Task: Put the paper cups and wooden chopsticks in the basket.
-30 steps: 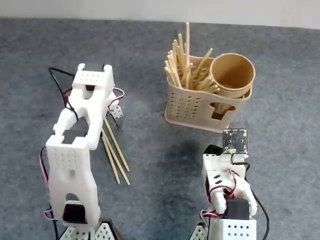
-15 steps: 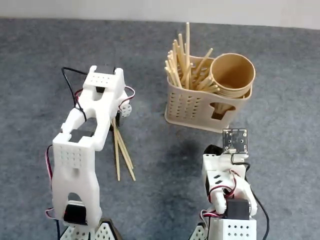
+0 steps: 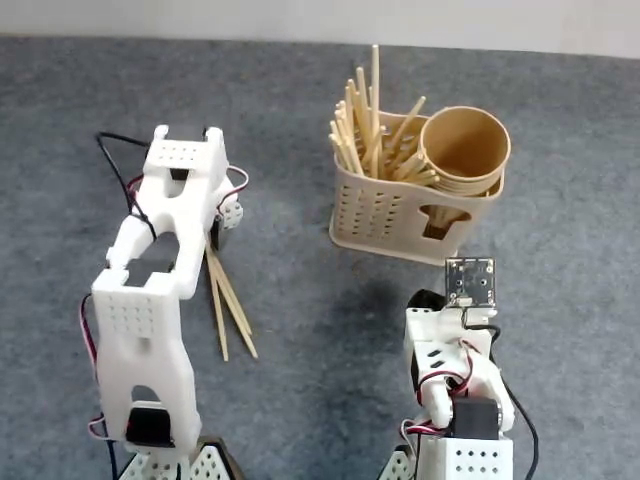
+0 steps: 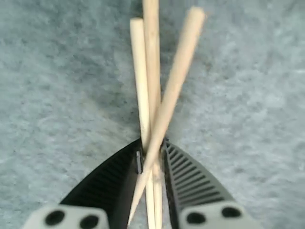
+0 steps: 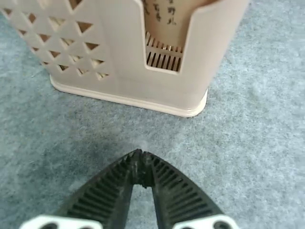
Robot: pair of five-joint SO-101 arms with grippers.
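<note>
Basket (image 3: pixel 383 216), upper right of frame, held chopstick bundle (image 3: pixel 360 125) and stacked paper cups (image 3: pixel 466 146). Left gripper (image 4: pixel 152 149) clamped three loose chopsticks (image 4: pixel 151 86); right gripper (image 5: pixel 141 172) closed, empty.

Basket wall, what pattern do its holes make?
Rows of small triangular cut-outs in the beige basket, clearest in the right wrist view.

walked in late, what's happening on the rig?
The left gripper is shut on three loose chopsticks, off to the side of the basket. The basket already holds stacked paper cups and a bunch of chopsticks. The right gripper sits shut and empty in front of the basket.
</note>
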